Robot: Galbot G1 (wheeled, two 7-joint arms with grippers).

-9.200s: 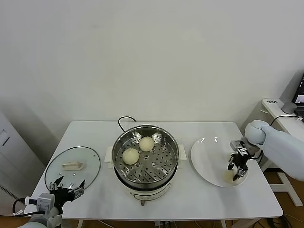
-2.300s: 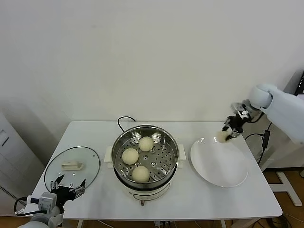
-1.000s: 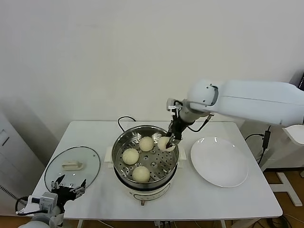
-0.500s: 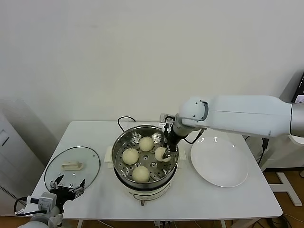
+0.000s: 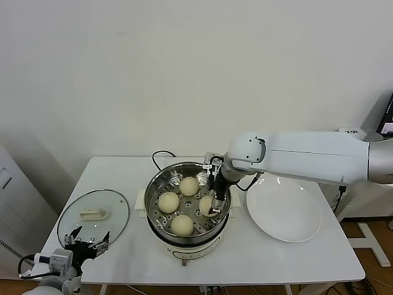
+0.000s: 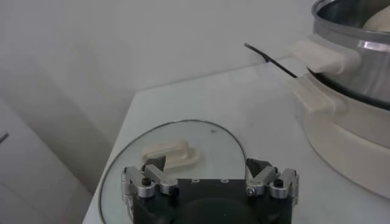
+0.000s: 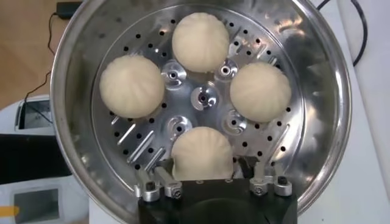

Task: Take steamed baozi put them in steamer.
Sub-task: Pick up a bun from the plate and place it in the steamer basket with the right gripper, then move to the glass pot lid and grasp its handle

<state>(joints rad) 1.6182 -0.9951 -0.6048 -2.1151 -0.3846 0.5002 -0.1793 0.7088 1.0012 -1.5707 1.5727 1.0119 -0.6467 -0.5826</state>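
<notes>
Now the right tool (image 7: 204, 182) stands wide around the fourth baozi (image 7: 202, 153), at three o'clock in the steamer (image 5: 188, 236). Release looks done; next calls for lifting straight clear. Left tool (image 6: 210, 181) waits wide by the glass lid (image 6: 183, 152).

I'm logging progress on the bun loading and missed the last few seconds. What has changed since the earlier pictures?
The right gripper carried the last baozi from the white plate into the steamer, lowered it onto the tray and opened, so four buns now sit inside and the plate is bare. Unchanged: the left gripper waits open by the glass lid; steamer, plate and lid have not shifted.
</notes>
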